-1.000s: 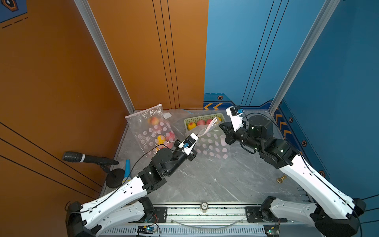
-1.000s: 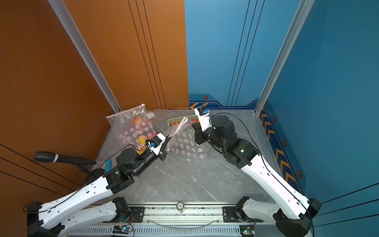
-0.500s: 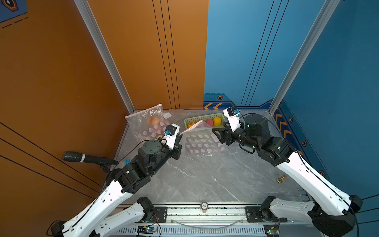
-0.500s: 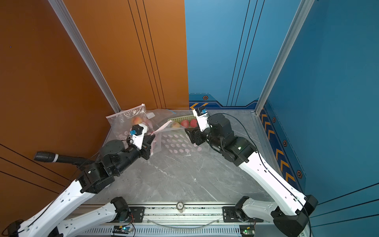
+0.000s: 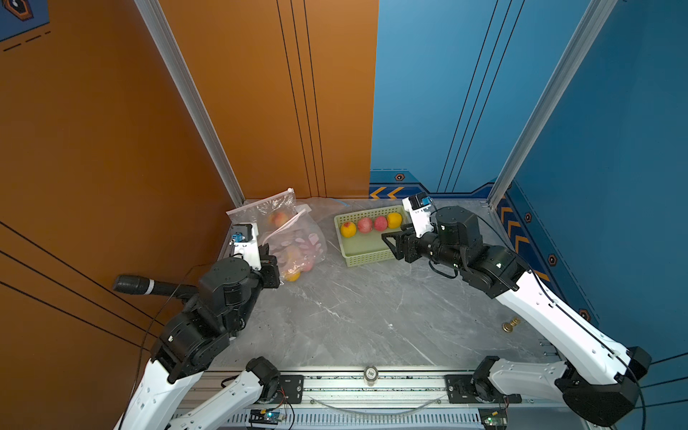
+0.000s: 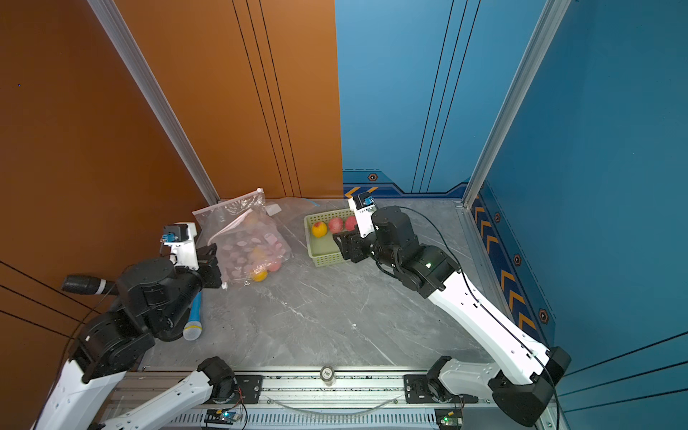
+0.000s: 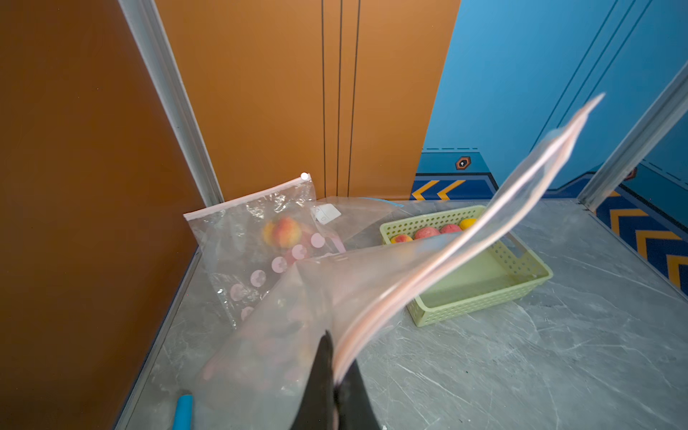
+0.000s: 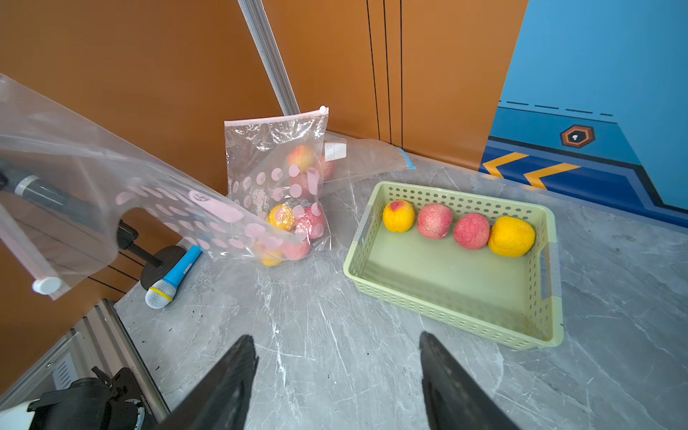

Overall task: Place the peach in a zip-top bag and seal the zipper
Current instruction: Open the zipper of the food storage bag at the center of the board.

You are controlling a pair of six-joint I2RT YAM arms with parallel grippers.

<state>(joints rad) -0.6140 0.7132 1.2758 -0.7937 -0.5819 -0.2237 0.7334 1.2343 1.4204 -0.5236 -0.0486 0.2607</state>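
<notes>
A second ago both grippers were at the bag over the middle of the grey marbled counter. Now the left gripper is sitting far over by the orange wall, carrying the bag with it, and the right gripper is hovering apart from the bag, near the pale green perforated plastic basket.

The left gripper is pinching the pink zipper edge of the clear zip-top plastic bag with pink dots, jaws closed tight on it. The bag is slanting down from that grip, empty, in front of a second clear zip-top bag of yellow and pink peaches that is leaning in the corner.

The right gripper's jaws are standing wide, holding and touching nothing. Four more peaches are lying in a row along the basket's far wall.
</notes>
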